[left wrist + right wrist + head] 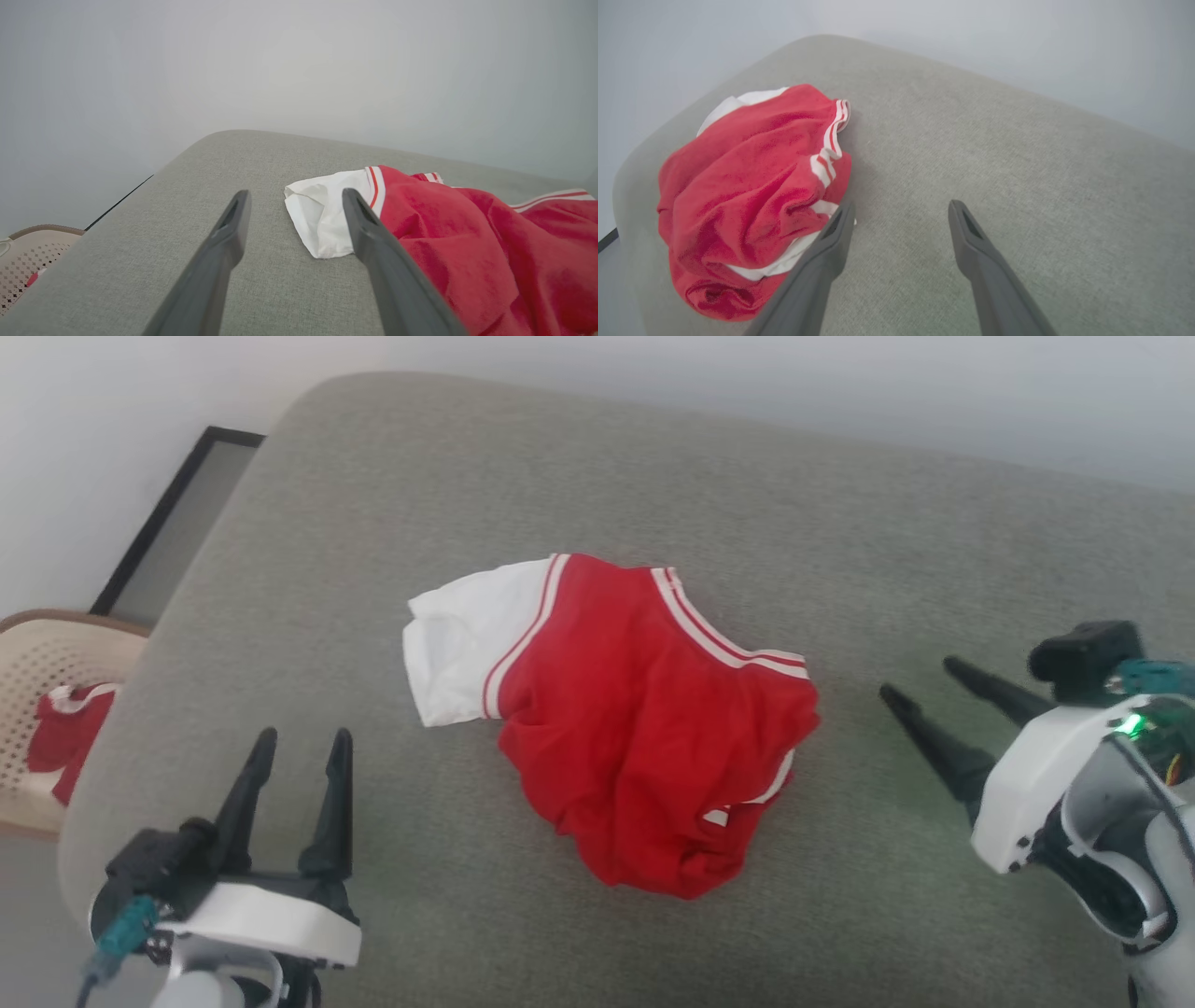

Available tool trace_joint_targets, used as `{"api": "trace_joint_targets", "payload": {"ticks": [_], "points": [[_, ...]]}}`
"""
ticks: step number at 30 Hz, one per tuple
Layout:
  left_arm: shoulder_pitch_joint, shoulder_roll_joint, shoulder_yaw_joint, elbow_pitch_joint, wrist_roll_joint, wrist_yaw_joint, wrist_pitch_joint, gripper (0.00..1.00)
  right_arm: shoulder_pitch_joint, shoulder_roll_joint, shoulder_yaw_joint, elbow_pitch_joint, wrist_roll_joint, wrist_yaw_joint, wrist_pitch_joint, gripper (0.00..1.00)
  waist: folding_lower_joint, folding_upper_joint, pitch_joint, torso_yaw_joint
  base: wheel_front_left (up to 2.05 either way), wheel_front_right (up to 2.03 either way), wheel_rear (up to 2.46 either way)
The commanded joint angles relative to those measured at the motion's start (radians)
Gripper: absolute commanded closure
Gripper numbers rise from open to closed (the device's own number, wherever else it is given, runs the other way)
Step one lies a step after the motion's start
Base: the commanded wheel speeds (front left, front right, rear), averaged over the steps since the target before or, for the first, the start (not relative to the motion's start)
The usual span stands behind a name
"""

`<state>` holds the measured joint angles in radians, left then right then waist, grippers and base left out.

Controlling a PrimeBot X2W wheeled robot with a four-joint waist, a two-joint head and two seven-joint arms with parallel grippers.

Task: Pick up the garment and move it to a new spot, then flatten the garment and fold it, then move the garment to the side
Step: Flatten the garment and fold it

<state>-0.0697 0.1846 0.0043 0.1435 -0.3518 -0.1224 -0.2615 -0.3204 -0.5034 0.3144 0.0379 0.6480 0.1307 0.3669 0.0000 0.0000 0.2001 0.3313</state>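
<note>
The garment (635, 719) lies crumpled in a red heap in the middle of the grey cushioned surface (560, 476), one white sleeve sticking out to its left, striped trim along its top edge. No lettering shows. My left gripper (299, 739) stands open at the lower left, short of the sleeve, with nothing between its fingers. From the left wrist, the garment (467, 242) lies just right of the open left gripper (294, 193). My right gripper (920, 677) hangs open to the right of the heap, fingers pointing toward it. The right wrist view has the garment (747, 186) left of the empty right gripper (901, 205).
A cream perforated basket (37, 663) holding a small red-and-white cloth bundle (65, 733) stands on the floor at the left, below the surface's edge. A dark baseboard runs along the foot of the pale wall behind it. Bare grey surface spreads around the heap on all sides.
</note>
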Motion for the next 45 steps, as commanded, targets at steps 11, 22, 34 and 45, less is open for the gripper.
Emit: {"api": "trace_joint_targets", "payload": {"ticks": [11, 22, 34, 45], "points": [[-0.119, 0.122, -0.027, -0.025, -0.023, -0.006, 0.087, 0.0, 0.022, 0.109, -0.208, 0.008, -0.105, 0.0, -0.227, 0.0, 0.0, 0.0, 0.013, -0.155, 0.0, 0.0, 0.0], [-0.258, 0.249, -0.041, 0.071, -0.063, -0.006, 0.344, 0.0, 0.035, 0.207, -0.366, 0.012, -0.182, 0.0, -0.344, 0.0, 0.0, 0.0, 0.058, -0.303, 0.0, 0.0, 0.0], [-0.357, 0.332, -0.003, 0.305, -0.146, 0.064, 0.705, 0.0, 0.052, 0.252, -0.404, 0.004, -0.188, 0.0, -0.357, 0.0, 0.0, 0.0, 0.111, -0.381, 0.0, 0.0, 0.0], [-0.393, 0.311, -0.006, 0.396, -0.19, 0.117, 0.861, 0.0, 0.036, 0.255, -0.406, 0.008, -0.183, 0.0, -0.347, 0.0, 0.0, 0.0, 0.131, -0.389, 0.0, 0.0, 0.0]]}}
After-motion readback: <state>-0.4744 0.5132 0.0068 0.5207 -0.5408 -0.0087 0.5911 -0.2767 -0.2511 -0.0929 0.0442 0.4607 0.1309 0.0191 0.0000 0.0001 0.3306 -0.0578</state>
